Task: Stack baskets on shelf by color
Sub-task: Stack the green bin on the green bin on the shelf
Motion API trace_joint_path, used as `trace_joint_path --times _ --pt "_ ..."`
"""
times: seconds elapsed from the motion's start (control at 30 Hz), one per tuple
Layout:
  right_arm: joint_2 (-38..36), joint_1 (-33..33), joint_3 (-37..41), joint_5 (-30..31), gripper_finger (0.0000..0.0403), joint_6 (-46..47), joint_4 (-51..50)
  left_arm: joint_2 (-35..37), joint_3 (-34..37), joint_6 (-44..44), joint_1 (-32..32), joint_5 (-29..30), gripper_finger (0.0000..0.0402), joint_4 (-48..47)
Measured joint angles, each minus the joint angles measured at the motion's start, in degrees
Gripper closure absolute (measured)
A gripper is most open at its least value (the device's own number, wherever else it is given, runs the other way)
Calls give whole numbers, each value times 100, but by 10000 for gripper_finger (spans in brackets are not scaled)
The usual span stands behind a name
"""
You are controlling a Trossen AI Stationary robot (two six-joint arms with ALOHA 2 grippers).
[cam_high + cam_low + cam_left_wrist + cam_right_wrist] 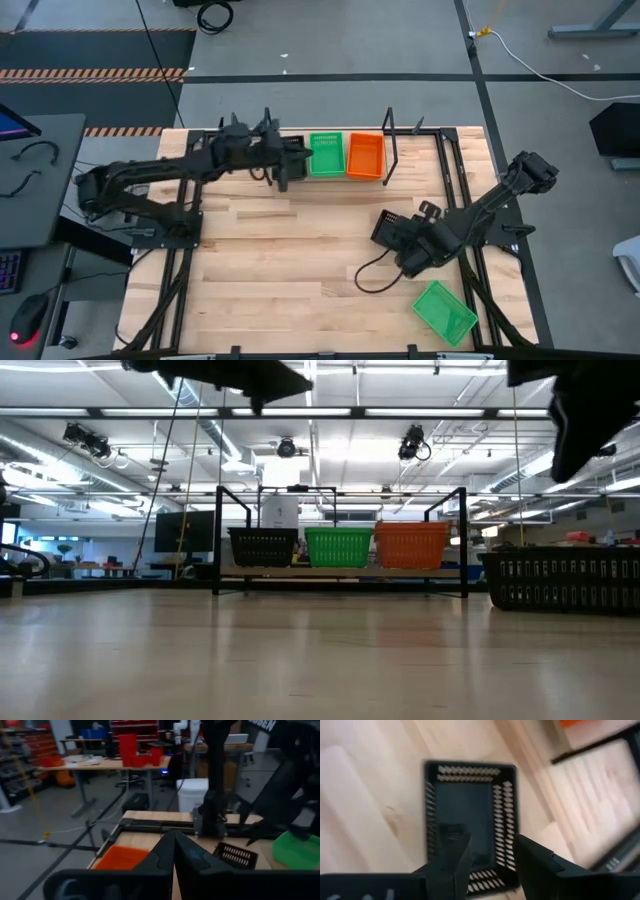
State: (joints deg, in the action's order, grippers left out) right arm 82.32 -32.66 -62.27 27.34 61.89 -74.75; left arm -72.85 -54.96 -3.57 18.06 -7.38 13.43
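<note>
Ceiling strip lights [330, 412] are lighting the room evenly; the desk [300, 250] is showing soft shadows, while the right wrist view is blurring throughout.

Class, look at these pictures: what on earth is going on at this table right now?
A two-armed robot is sorting baskets onto a shelf. A black, a green and an orange basket stand there side by side. The right gripper, fingers open, hovers over a black basket on the table; it is well above it, not holding it. The left gripper, fingers shut and empty, is up by the shelf. Another green basket lies near the table's front right corner.
</note>
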Motion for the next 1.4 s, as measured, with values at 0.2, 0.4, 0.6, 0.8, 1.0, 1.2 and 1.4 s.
trace_joint_path --times 0.2,0.4,0.6,0.8,1.0,1.2,1.4 --pt "0 384 -623 -798 237 -760 110 1005 1125 143 66 302 390 806" --pt "-4 324 -1161 -2142 220 -881 201 1560 1573 126 111 310 390 724" --pt "133 -293 -1098 -2937 217 -698 329 1648 1618 -41 139 313 387 679" --pt "644 -915 -1066 -2865 216 -1298 614 1764 1613 -54 138 310 364 459" --pt "1216 -1354 -1063 -2902 215 -2001 877 1831 1613 198 118 -88 334 464" --pt "1718 -1634 -1059 -3157 215 -2202 880 1831 1613 335 -108 -297 304 394" --pt "2138 -1760 -1059 -3144 216 -2387 947 1827 1613 493 -520 -297 290 79"
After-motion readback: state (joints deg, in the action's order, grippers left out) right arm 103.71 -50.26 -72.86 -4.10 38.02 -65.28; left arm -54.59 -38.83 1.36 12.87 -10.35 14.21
